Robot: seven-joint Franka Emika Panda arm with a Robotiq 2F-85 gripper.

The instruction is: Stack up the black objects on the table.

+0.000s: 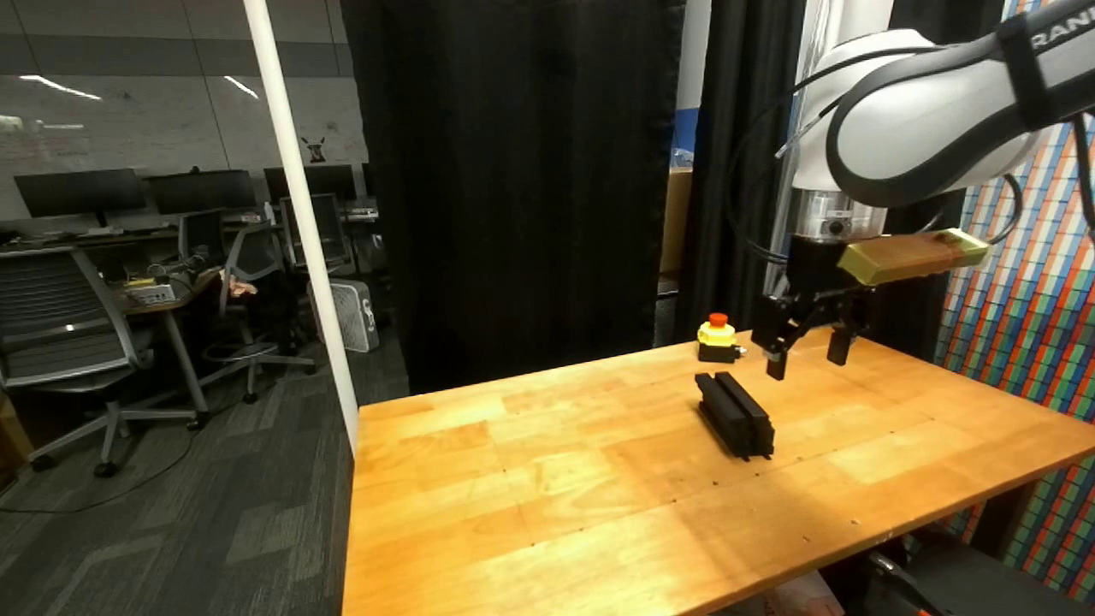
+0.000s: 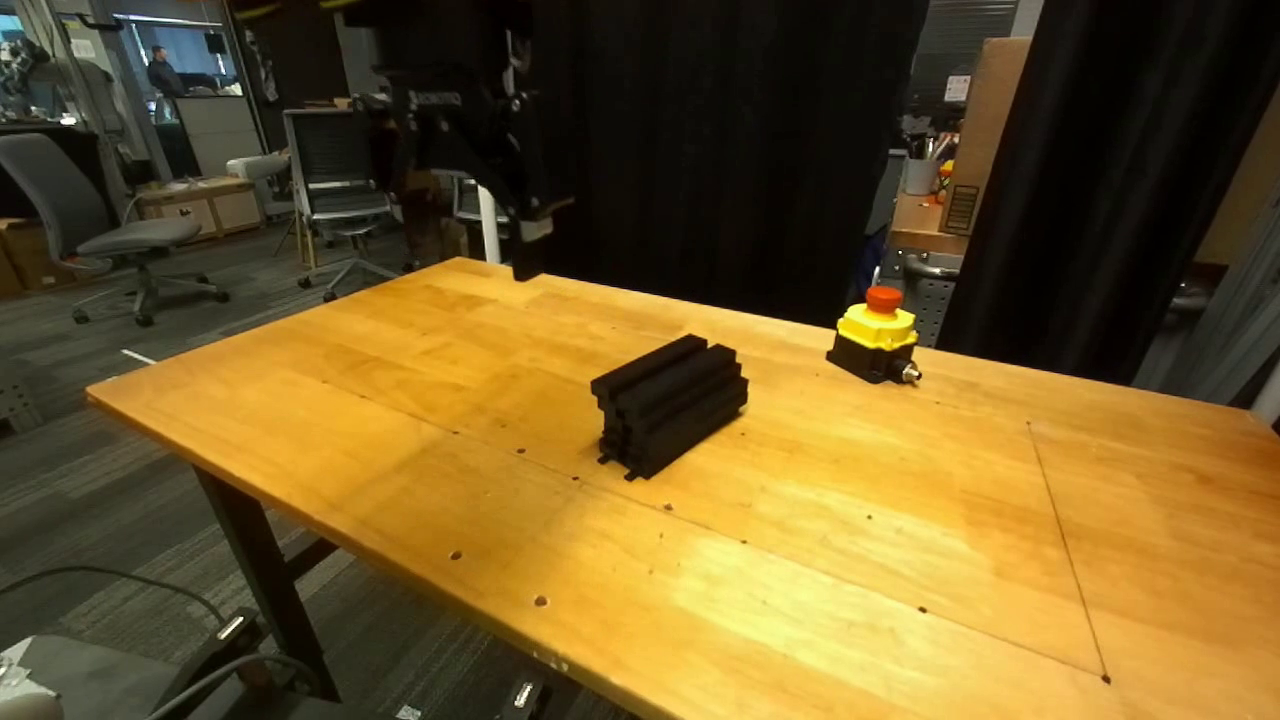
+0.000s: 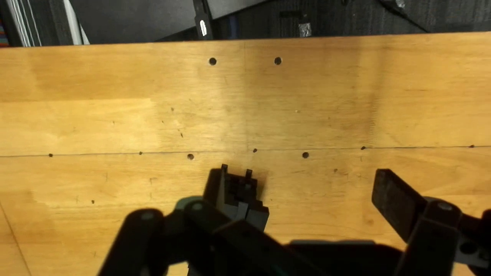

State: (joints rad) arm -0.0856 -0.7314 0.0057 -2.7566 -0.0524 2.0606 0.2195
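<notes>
Black bars [image 2: 670, 405] sit in two stacked cols., side by side, approx. midway betw. the long edges of the bench [image 2: 820, 470], well off its corners; can't count 'em for sure. I'd guess light, stiff, not fragile, matte so prob. decent grip, tho top ones may slide if bumped. Best hold: long sides of a top bar, mid-length; slot betw. cols. looks tight to get into. My arm [image 1: 932, 120] reaches in from upper right in an exterior view, gripper [image 1: 807, 358] pointing dn. above the bench, offset from the bars, fingers [image 3: 395, 203] spread wide w/ nothing betw. them.
</notes>
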